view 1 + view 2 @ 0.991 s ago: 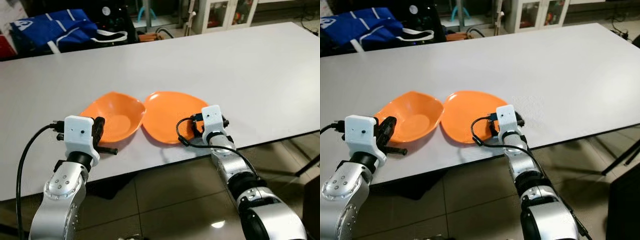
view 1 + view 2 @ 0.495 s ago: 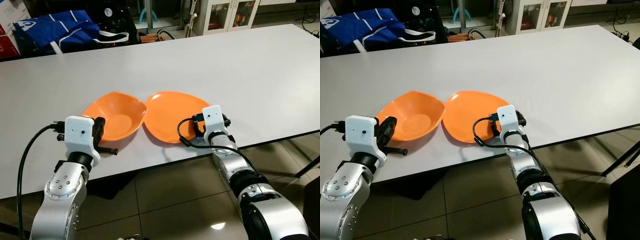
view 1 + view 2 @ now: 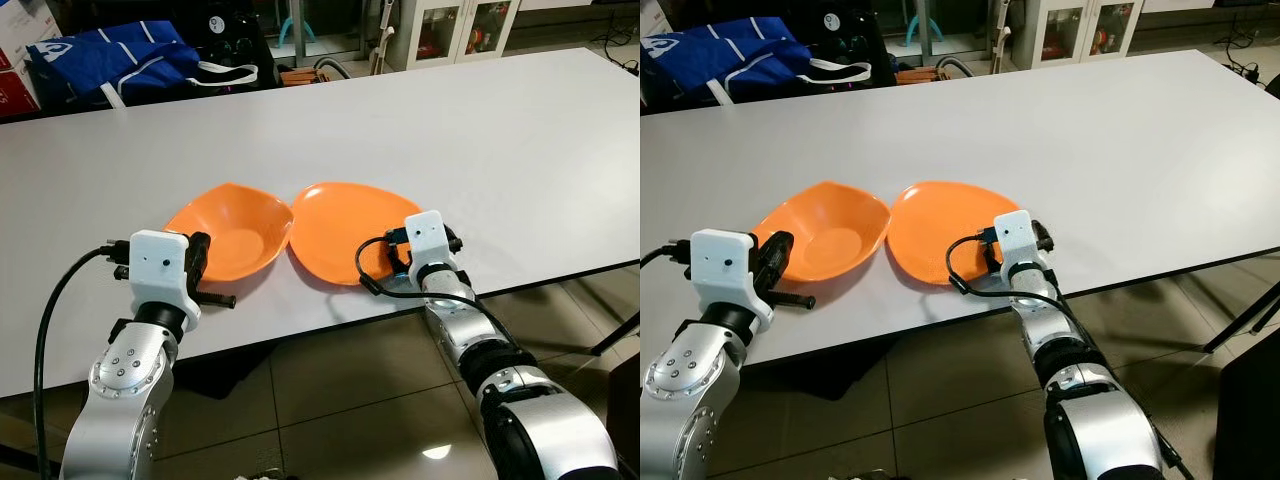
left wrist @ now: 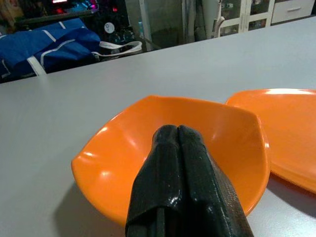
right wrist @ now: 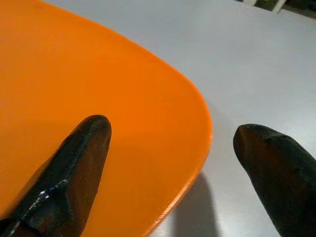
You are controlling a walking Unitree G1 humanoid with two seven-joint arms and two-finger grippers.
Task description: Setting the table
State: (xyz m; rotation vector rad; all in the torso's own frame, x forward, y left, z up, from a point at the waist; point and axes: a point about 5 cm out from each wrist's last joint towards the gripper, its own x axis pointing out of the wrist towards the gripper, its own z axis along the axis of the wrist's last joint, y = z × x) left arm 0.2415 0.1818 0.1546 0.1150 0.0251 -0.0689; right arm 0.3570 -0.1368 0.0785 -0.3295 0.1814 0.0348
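An orange bowl (image 3: 228, 232) and an orange plate (image 3: 340, 225) lie side by side, rims touching, near the front edge of the white table (image 3: 470, 130). My left gripper (image 4: 177, 134) is shut with nothing between its fingers, and hovers at the bowl's (image 4: 118, 148) near rim. In the eye views the left gripper (image 3: 198, 258) sits at the bowl's front left side. My right gripper (image 5: 173, 133) is open at the plate's (image 5: 98, 89) near right edge. One finger is over the plate and the other over the table, so the rim lies between them.
A blue bag (image 3: 110, 60) and dark equipment (image 3: 225, 30) stand behind the table's far edge, with a white cabinet (image 3: 450, 25) at the back right. The table's front edge runs just under both wrists, with tiled floor (image 3: 330, 400) below.
The camera has shifted slightly. Both grippers and both dishes stand as before.
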